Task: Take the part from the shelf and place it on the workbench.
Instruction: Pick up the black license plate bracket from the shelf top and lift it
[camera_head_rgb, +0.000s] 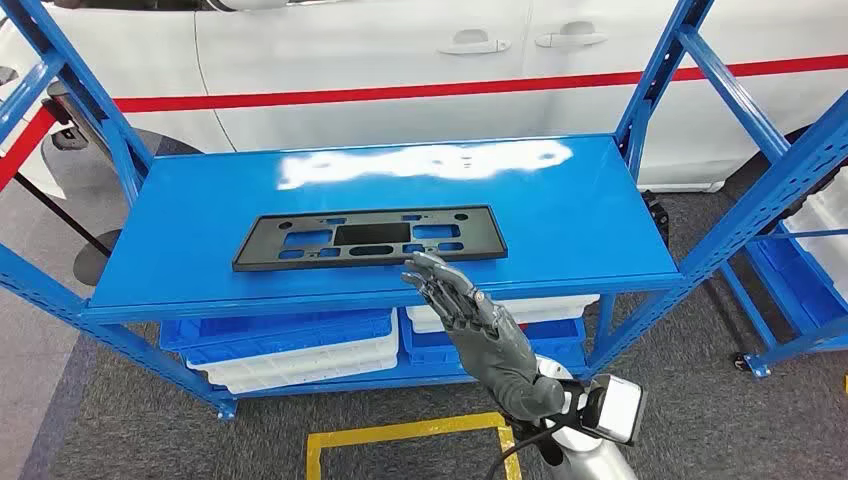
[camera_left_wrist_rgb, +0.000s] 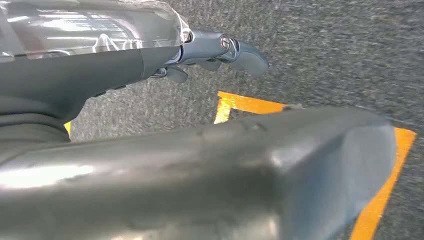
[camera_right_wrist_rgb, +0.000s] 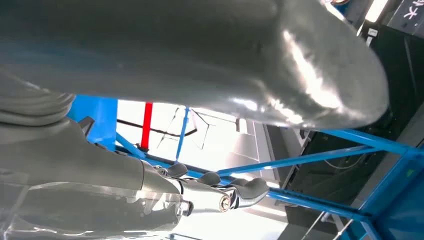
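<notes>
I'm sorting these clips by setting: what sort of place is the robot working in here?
Probably a car workshop or assembly area. A white car stands right behind blue steel shelving, a black plate-holder part lies on the shelf near the right hand, and yellow floor marking outlines a station.

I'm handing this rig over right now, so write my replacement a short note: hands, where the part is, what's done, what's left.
Right hand: raised at the shelf's front edge, fingers apart, holding nothing, just short of the part.
Left hand: hangs low over the grey floor, holding nothing.
Black part: lies flat on the blue shelf, untouched.
Done: the reach only.
Left: grip the part, lift it off, place it on the workbench.
</notes>
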